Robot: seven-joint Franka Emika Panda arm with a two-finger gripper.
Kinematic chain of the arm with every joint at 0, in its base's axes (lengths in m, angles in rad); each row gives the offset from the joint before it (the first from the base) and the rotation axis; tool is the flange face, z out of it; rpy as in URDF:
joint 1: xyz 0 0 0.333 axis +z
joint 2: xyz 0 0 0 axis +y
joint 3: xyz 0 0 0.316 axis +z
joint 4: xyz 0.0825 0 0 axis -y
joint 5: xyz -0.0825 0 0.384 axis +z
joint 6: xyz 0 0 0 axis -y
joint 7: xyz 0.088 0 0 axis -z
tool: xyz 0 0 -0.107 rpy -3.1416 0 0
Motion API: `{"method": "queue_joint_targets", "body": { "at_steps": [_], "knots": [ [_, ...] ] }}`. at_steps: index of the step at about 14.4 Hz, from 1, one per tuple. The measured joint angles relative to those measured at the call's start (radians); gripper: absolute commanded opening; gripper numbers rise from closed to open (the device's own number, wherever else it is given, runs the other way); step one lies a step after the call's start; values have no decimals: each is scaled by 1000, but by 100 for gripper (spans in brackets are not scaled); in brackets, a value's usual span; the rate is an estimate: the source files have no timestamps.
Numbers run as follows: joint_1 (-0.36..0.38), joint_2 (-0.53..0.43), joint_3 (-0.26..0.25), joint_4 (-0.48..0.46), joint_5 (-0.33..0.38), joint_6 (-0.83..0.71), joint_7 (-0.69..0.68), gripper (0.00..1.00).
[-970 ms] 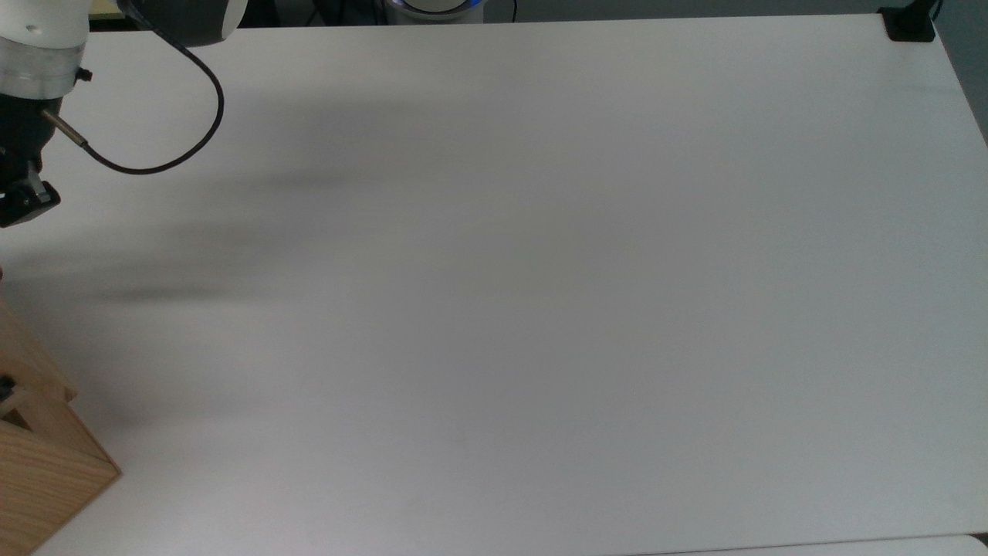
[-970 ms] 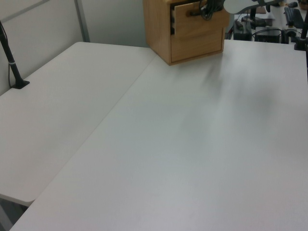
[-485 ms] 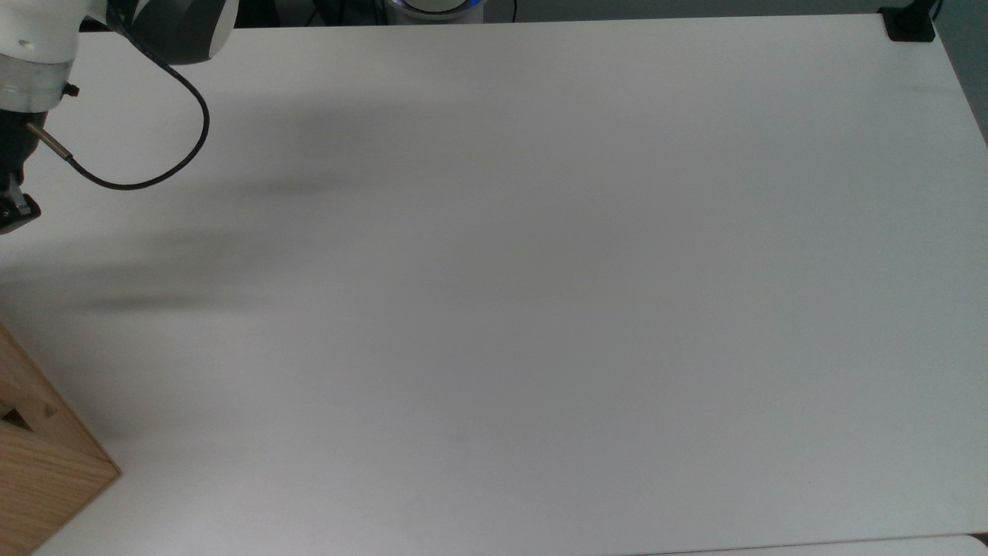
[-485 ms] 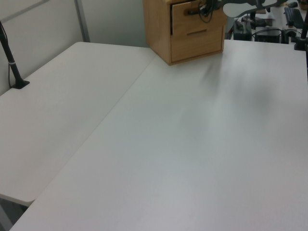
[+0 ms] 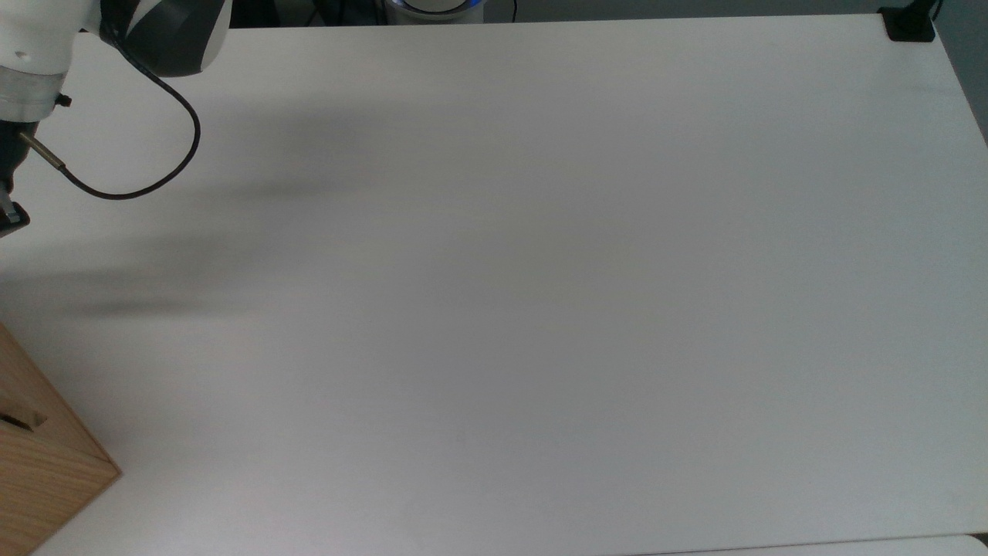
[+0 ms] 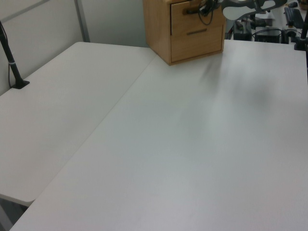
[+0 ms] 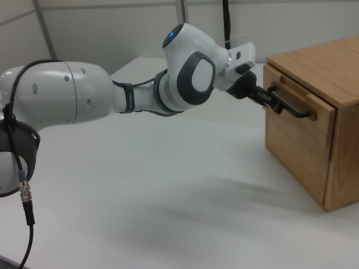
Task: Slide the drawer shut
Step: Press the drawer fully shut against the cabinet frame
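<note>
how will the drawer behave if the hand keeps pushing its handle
The drawer looks like stiff wood, so it should slide straight without flexing. It seems nearly flush with the cabinet, so it will probably stop soon. The hand sits at the black handle; the blocky cabinet seems unlikely to tip.

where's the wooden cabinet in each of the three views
Top view: wooden cabinet sits in the bottom-left corner, cut by the frame edge.
Left view: top centre, at the far end of the white table, its drawer on the upper front.
Right view: at the right edge, with the claw at the drawer's black handle.
Shared landmark: the cabinet's bottom corner resting on the table.
</note>
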Motion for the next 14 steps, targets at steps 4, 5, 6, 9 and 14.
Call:
{"method": "queue_joint_targets", "body": {
  "at_steps": [4, 5, 6, 9, 14],
  "knots": [
    [-5, 15, -6, 5, -6, 40, 0, 8],
    [-9, 21, -6, 7, -10, 47, 0, 8],
    [-11, 24, -6, 9, -22, 49, 0, 8],
    [-12, 40, -19, 9, -38, 96, 0, 9],
    [-13, 53, -33, 10, -38, 120, 0, 9]
  ]
}}
